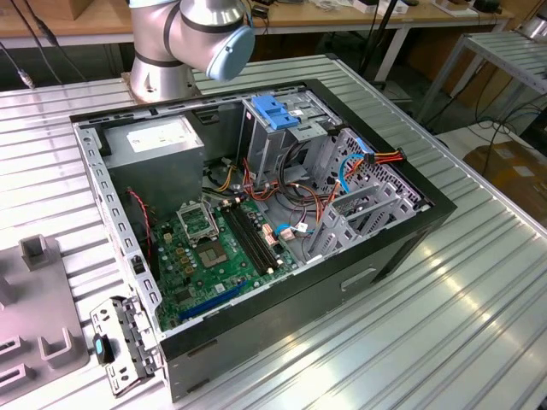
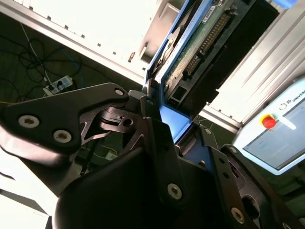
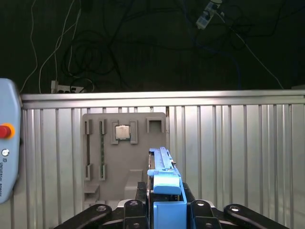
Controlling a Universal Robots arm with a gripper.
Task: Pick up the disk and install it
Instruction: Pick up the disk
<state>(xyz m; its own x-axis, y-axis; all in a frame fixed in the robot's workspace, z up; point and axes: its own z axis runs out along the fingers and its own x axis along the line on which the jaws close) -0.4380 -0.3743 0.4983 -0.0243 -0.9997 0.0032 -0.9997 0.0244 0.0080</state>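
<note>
In both wrist views my gripper (image 3: 164,202) is shut on the disk (image 3: 164,174), with a black finger against each flat side. The first wrist view shows the disk edge-on, its blue plastic rail facing the camera, held above the ribbed metal table (image 3: 238,152). In the second wrist view the disk (image 2: 200,43) shows a green circuit board and a blue rail, standing out from the gripper (image 2: 171,119). The exterior view has the open computer case (image 1: 256,213) with its metal drive cage (image 1: 299,137), and the arm's base (image 1: 192,38) behind the case.
A grey holder plate (image 3: 124,157) with slots and a square chip lies on the table below the disk. A pendant (image 3: 7,152) with a red button sits beside it. Inside the case are the motherboard (image 1: 222,243), a power-supply box (image 1: 162,145) and loose cables (image 1: 342,171).
</note>
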